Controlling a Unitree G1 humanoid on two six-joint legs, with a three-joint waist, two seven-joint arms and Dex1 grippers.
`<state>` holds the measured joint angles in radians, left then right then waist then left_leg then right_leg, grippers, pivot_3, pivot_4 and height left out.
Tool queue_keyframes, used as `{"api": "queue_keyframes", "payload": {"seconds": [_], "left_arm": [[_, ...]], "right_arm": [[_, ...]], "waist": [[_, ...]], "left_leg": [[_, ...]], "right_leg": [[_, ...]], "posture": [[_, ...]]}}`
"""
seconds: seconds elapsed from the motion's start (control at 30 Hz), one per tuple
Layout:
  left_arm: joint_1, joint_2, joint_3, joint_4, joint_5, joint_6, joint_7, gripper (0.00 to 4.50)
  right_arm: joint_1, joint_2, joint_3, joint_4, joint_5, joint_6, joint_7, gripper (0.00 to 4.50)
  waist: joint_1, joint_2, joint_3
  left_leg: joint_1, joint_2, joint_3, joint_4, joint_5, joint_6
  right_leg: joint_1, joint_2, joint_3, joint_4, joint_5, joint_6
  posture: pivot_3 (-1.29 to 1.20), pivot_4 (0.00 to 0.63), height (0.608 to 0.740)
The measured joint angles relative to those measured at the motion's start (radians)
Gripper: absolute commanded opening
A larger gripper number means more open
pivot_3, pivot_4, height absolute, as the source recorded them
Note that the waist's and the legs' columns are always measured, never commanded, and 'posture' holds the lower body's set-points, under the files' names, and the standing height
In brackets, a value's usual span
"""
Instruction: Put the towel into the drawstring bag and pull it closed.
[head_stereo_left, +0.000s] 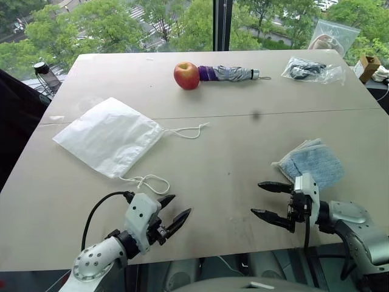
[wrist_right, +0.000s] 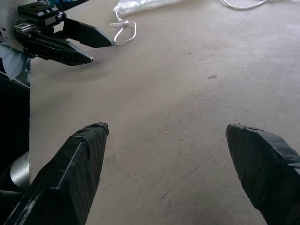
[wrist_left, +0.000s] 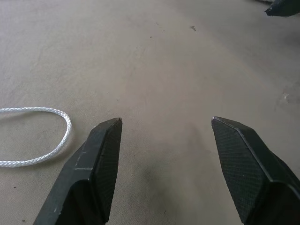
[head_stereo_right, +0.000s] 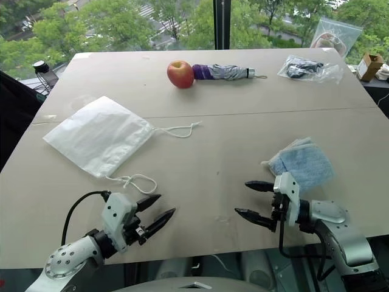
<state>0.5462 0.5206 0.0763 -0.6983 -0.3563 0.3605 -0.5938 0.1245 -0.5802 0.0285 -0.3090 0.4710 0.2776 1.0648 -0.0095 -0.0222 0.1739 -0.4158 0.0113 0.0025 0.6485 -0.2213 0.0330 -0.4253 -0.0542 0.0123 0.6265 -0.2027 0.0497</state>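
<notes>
Both grippers, left (head_stereo_left: 175, 210) and right (head_stereo_left: 262, 200), spread apart, empty, near table (head_stereo_left: 243, 140) front edge; towel (head_stereo_left: 311, 162) just behind right gripper, drawstring bag (head_stereo_left: 109, 135) behind left

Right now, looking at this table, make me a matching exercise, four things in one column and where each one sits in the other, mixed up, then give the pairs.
Things:
1. apple
2. towel
3. drawstring bag
4. clear bag of dark items

Places:
A. flat on the table's left half
B. far right, near the window edge
C. just beyond the right pincer
D. against the folded umbrella's purple end

Pairs: 1-D, 2-C, 3-A, 4-B
</notes>
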Motion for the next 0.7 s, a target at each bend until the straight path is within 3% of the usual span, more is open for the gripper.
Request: {"api": "queue_keyframes", "payload": {"seconds": [0.5,0.7], "left_arm": [[-0.054,0.005,0.035,0.0,-0.006,0.025,0.008,3.12],[-0.112,-0.047,0.081,0.026,0.012,-0.006,0.064,3.12]], "right_arm": [[-0.066,0.07,0.015,0.046,-0.049,-0.052,-0.09,4.3],[-0.107,0.073,0.035,0.069,-0.049,-0.063,-0.074,4.3]], "waist": [[0.0,0.0,0.0],[0.001,0.0,0.0]], "left_leg": [[0.0,0.0,0.001,0.0,0.001,0.002],[0.001,0.0,0.0,0.001,0.001,0.002]], "right_leg": [[0.0,0.001,0.0,0.0,0.0,0.0],[0.001,0.001,0.0,0.0,0.0,0.0]], "posture": [[0.0,0.15,0.74],[0.0,0.15,0.74]]}}
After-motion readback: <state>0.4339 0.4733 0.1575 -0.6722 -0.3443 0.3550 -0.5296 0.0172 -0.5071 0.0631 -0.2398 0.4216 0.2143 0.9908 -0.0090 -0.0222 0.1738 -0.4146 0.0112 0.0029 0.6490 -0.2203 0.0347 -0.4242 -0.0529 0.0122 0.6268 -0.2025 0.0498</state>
